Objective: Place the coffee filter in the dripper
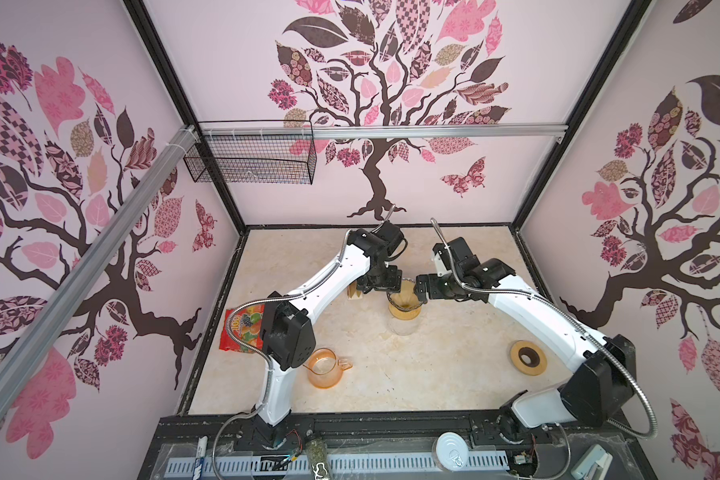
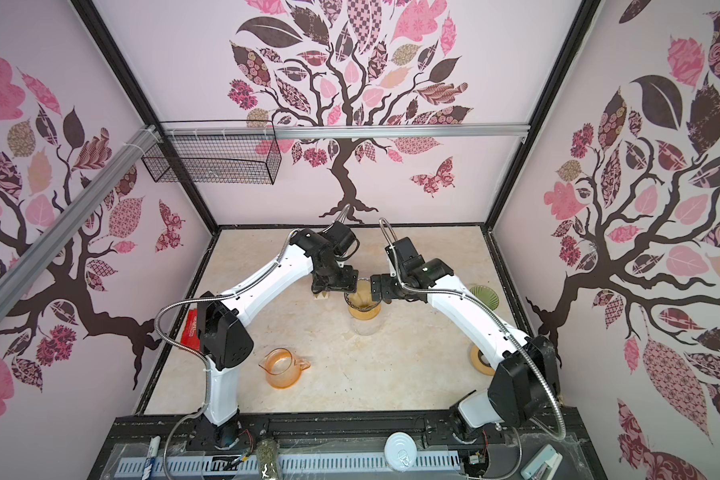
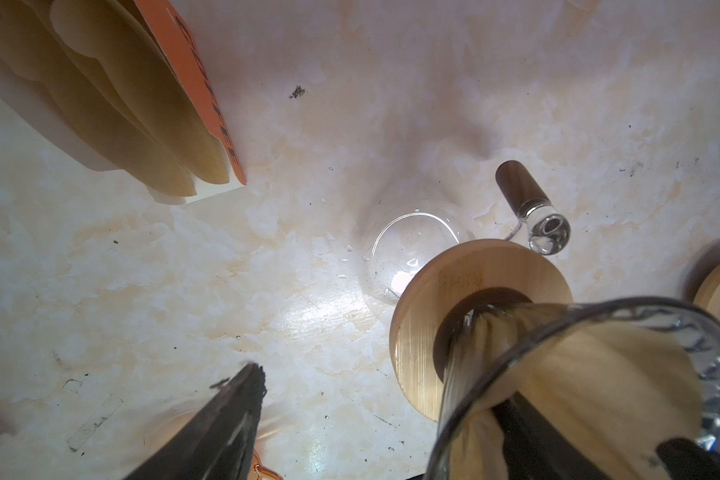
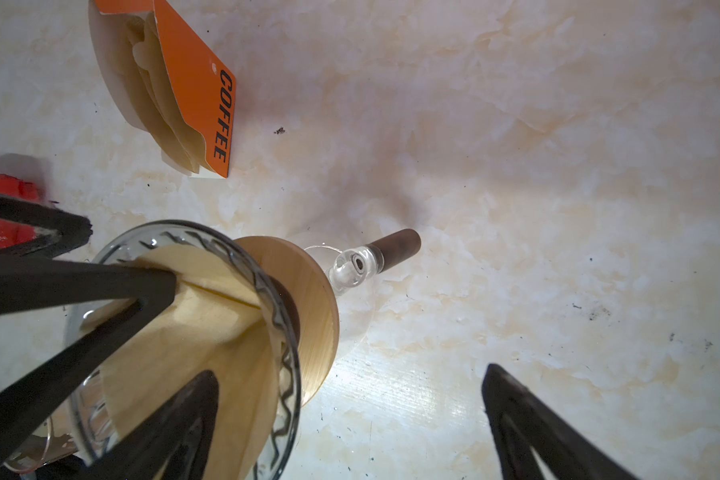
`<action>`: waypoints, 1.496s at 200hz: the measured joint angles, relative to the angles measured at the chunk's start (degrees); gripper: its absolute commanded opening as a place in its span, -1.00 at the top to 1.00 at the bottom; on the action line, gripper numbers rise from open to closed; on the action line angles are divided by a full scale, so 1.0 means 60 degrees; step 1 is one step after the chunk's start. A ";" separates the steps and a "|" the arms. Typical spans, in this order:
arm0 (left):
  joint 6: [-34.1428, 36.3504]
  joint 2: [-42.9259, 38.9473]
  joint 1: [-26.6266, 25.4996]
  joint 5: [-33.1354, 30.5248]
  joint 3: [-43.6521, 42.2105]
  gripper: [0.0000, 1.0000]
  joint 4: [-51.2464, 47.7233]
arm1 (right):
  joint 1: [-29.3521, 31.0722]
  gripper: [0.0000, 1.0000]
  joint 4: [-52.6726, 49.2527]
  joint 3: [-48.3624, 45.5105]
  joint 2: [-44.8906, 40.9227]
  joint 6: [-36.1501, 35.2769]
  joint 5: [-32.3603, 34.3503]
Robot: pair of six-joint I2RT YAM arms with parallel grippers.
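The coffee filter lies inside the dripper, though its folded seam looks a little proud of the glass wall. Both grippers are spread wide and grip nothing. The left gripper straddles the dripper's rim with one finger on the paper, and the right gripper has one finger inside the dripper and one well outside it. To seat the filter well, press the paper lightly against the ribs. Keep sideways force low so the dripper stays on the carafe beneath it, then lift straight up.
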 measured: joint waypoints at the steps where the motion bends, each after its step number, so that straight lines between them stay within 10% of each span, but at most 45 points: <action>1: 0.0000 0.0000 0.0000 0.0004 0.0000 -0.61 0.0000 | 0.0000 -1.00 0.0000 0.0000 0.0000 -0.0004 0.0000; 299: 0.0040 -0.0550 0.0510 0.1526 -0.1002 -0.64 0.0193 | 0.0000 -1.00 -0.0270 0.0138 -0.0291 -0.0011 0.0073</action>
